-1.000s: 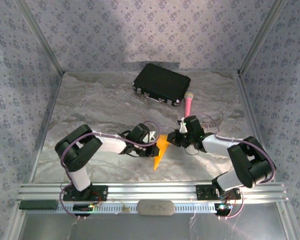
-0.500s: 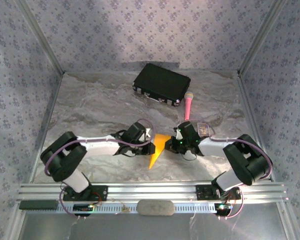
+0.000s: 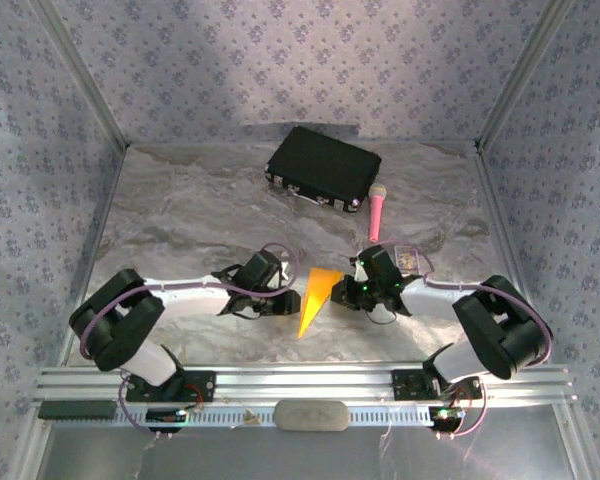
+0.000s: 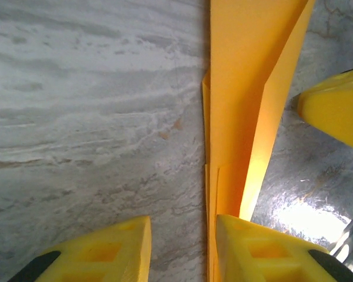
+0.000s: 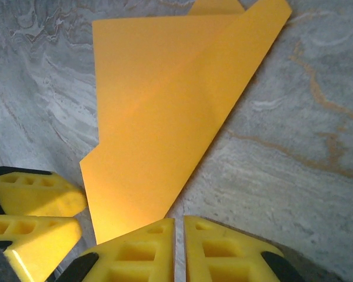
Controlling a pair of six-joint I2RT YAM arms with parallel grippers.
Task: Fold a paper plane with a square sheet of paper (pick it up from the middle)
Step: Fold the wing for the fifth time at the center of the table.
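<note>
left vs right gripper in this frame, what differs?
Jaws: the left gripper is open, bare table showing between its fingers; the right gripper is shut to a thin slit.
Paper: the folded paper has its long edge at the inner side of one left-gripper finger; its corner ends at the right gripper's tips, pinched or not I cannot tell.
Shared: yellow fingers, both down at the paper.

Left fingers [image 4: 94, 254] apart, right fingers [image 5: 223, 248] nearly together.

1. The sheet of paper [image 3: 313, 300] lay mid-tabletop [image 3: 180, 220], near the front.
2. The left end effector [image 3: 288, 297] sat just left of it, the right end effector [image 3: 346, 291] just right.
3. Well behind lay the case [image 3: 323, 168], with the microphone [image 3: 376, 212] at its right.
</note>
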